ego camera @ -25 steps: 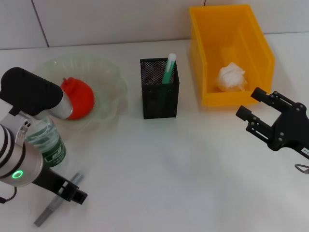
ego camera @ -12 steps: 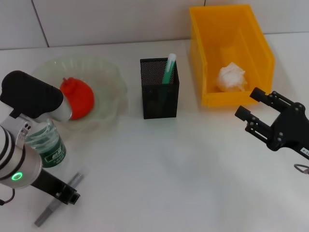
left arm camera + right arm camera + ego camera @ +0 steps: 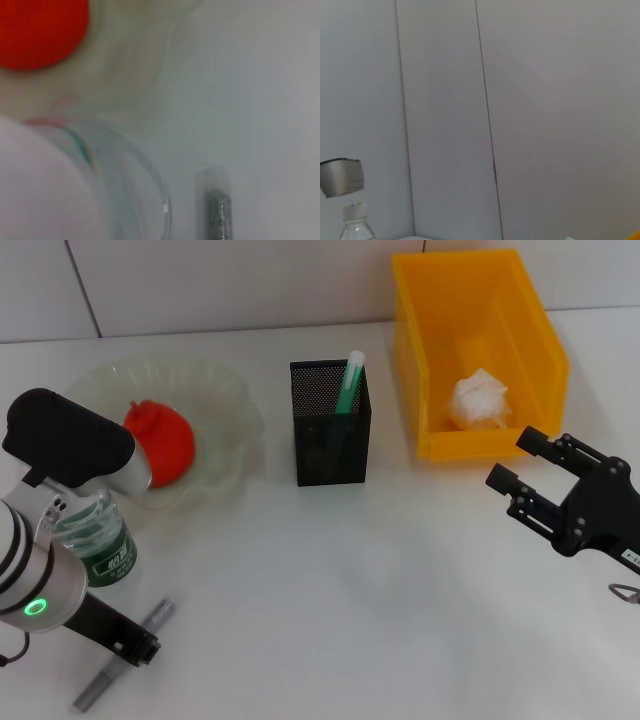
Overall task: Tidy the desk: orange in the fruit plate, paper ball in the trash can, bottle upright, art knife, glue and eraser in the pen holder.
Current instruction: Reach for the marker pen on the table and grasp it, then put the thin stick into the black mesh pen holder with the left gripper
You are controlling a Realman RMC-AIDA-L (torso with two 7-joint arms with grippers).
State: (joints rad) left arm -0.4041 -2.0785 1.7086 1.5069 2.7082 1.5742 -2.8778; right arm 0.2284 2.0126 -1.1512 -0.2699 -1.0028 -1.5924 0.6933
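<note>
Orange [image 3: 165, 445] resting in the pale-green fruit plate [image 3: 225, 400] on a white tabletop [image 3: 350, 580] backed by pale tiled wall. Bottle [image 3: 95, 545] upright just in front of the plate, its cap hidden behind the left arm. Paper ball [image 3: 478, 400] inside the yellow trash can [image 3: 440, 310]; a green-and-white stick stands in the black pen holder [image 3: 330, 445]. Art knife [image 3: 120, 655], grey, lies flat near the front edge, partly covered by the left pincer [image 3: 130, 645], which has drawn back along it since the earlier frames; its fingers are closing. Right pincer [image 3: 530, 465] hovers before the can, fingers apart, nearly unmoved. Eraser not discernible.
</note>
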